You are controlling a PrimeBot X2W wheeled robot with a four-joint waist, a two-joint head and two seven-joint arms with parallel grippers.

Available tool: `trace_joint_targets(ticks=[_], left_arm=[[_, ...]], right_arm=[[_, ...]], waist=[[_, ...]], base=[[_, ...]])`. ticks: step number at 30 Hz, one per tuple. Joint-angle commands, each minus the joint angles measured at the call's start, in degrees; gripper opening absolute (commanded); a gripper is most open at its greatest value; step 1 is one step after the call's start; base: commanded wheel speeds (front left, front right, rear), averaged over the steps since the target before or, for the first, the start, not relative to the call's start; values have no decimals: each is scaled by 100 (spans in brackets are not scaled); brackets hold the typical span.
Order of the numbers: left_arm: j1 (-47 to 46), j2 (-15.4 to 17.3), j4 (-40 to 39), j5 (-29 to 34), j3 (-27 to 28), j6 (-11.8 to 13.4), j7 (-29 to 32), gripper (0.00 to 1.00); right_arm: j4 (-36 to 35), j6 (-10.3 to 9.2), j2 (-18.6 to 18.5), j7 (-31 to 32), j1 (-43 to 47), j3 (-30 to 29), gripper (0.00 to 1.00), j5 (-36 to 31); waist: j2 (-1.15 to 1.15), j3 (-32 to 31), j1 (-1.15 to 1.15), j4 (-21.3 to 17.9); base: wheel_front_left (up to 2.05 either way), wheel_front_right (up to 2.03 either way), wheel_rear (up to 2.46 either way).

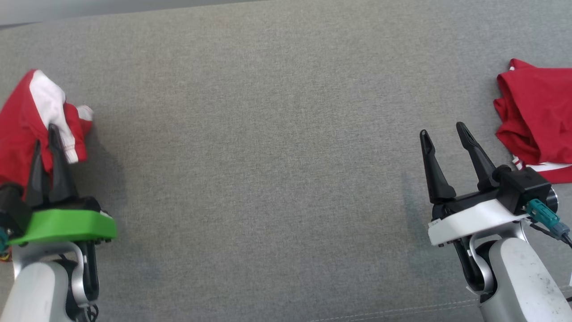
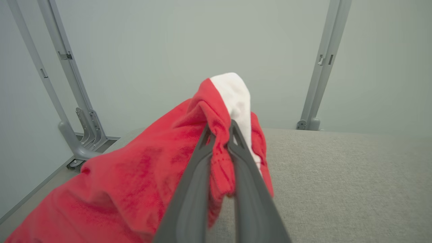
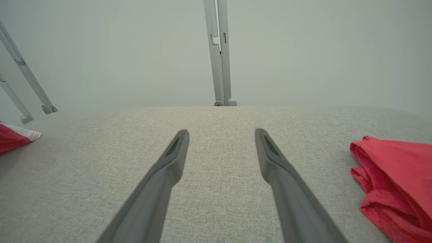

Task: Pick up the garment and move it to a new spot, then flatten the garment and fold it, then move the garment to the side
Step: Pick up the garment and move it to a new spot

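Left gripper [image 1: 44, 136] pinches the red-and-white garment [image 1: 18, 134] tight between its fingers at the grey cushion's [image 1: 268, 134] left edge. Right gripper [image 1: 442, 129] hovers with fingers spread wide, holding nothing, near a folded red garment [image 1: 536, 112] at the right edge.

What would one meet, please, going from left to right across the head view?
The red-and-white garment, pinched by the left gripper → bare grey fabric surface → right gripper, open and holding nothing → second red garment at the right edge.
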Motion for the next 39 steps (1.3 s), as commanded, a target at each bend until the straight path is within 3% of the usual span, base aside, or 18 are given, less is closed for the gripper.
trace_joint_targets(ticks=[1, 8, 15, 23, 33, 34, 35, 36, 37, 38, 39], left_arm=[[154, -5, -147, 43, 1, 67, 32, 0], [903, -35, -1452, 224, -260, 342, 481, 0], [519, -247, -1816, 335, -867, 188, 735, 0], [-662, -838, -1199, 572, -2048, -434, 920, 0], [-1390, -1148, 373, 516, -2377, -692, 1125, 0], [-1415, -1168, 514, 475, -2393, -717, 1130, 13], [-1415, -1168, 514, 475, -2393, -717, 1130, 13], [-1432, -1178, 634, 459, -2411, -750, 1133, 27], [-1457, -1168, 740, 467, -2423, -774, 1120, 67], [-1480, -1166, 829, 461, -2444, -807, 1107, 100], [-1491, -1169, 893, 463, -2473, -849, 1080, 100]], right_arm=[[-3, -8, -5, -1, 67, -7, 100, -32], [-48, -8, 44, 2, 91, 3, 100, -4], [-133, -8, 89, -28, -42, -17, 100, 60], [-80, -8, 226, -148, -175, 2, 100, 143], [187, -8, 420, -336, -303, 90, 100, 306], [219, -8, 433, -348, -304, 92, 100, 319], [219, -8, 433, -348, -304, 92, 100, 319], [246, -8, 447, -352, -310, 91, 100, 319], [269, -8, 459, -364, -315, 85, 100, 320], [297, -8, 466, -373, -321, 77, 100, 316], [325, -8, 472, -374, -330, 67, 100, 312]], waist=[[0, -255, 0, -204], [0, -307, 0, -432], [0, -21, 0, -922], [0, 554, 0, -1735], [0, 1067, 0, -2314], [0, 1082, 0, -2324], [0, 1082, 0, -2324], [0, 1082, 0, -2322], [0, 1074, 0, -2315], [0, 1059, 0, -2297], [0, 1032, 0, -2269]], base=[[0, 0, 0], [0, 0, 0], [0, 0, 0], [0, 0, 0], [0, 0, 0], [0, 0, 0], [0, 0, 0], [0, 0, 0], [0, 0, 0], [0, 0, 0], [0, 0, 0]])
